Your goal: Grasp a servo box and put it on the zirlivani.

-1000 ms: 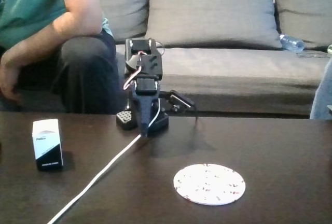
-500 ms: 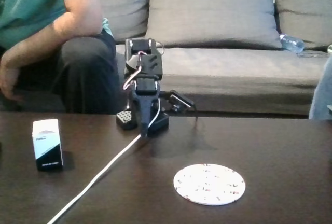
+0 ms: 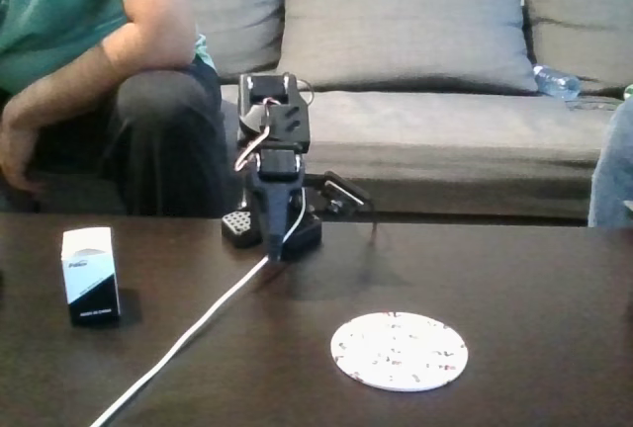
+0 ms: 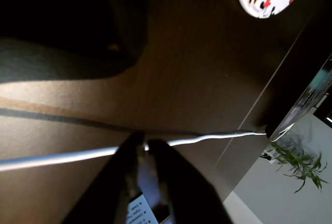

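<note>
I see the gripper [image 4: 145, 145] low over the table [image 3: 514, 279], its fingers nearly together on nothing, by the white cable [image 3: 188, 333]. The box [image 3: 90, 275] stands upright at the fixed view's left, well apart from the disc [image 3: 399, 350] lying front right.

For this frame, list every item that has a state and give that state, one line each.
servo box: upright on the table, at the left in the fixed view, not held.
zirlivani: flat on the table, nothing on it.
gripper: nearly shut, empty, tips down by the white cable.
white cable: loose across the tabletop.
arm: folded over its base, away from the box.
water bottle: lying on the sofa.
</note>
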Robot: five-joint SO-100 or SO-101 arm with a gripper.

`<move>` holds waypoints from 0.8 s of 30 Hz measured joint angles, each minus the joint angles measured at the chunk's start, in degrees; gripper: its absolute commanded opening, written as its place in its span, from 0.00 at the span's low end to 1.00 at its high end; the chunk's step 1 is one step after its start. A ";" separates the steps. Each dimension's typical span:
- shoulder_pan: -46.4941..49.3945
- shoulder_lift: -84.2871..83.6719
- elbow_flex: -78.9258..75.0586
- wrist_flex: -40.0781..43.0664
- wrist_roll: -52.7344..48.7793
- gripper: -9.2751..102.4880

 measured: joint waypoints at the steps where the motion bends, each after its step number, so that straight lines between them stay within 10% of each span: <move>1: 0.00 0.00 0.00 0.00 0.00 0.08; 13: 1.32 -16.70 -46.49 10.37 13.54 0.10; 24: 31.03 -66.45 -88.24 24.61 19.69 0.09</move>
